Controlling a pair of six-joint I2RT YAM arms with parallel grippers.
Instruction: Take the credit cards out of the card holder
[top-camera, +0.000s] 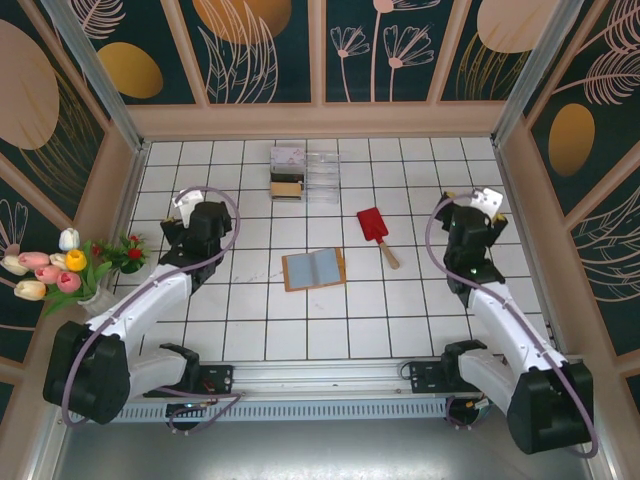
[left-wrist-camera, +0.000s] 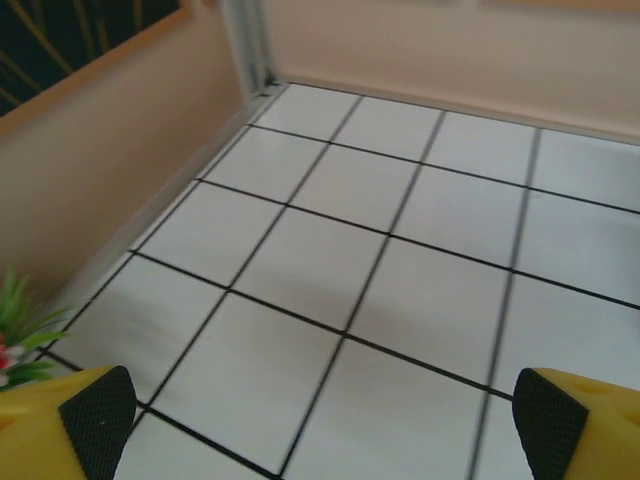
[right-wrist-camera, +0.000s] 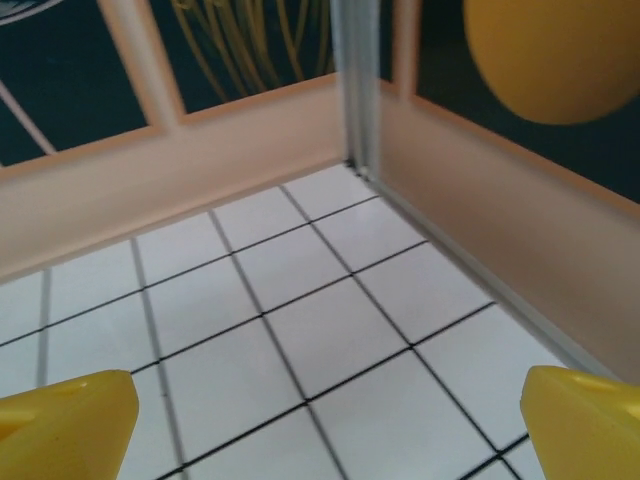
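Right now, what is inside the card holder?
The card holder lies open, showing two grey-blue inner panels. Whether cards sit tucked in its pockets is too small to tell from above.

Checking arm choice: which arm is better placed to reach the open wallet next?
Probably left: its open fingers sit nearer the wallet with bare tiles between; the spatula lies on the right arm's path.

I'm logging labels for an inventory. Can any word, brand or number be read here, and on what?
No text can be read.
The open card holder, the red spatula and the clear box show no legible print; any marks on them are too small to tell.
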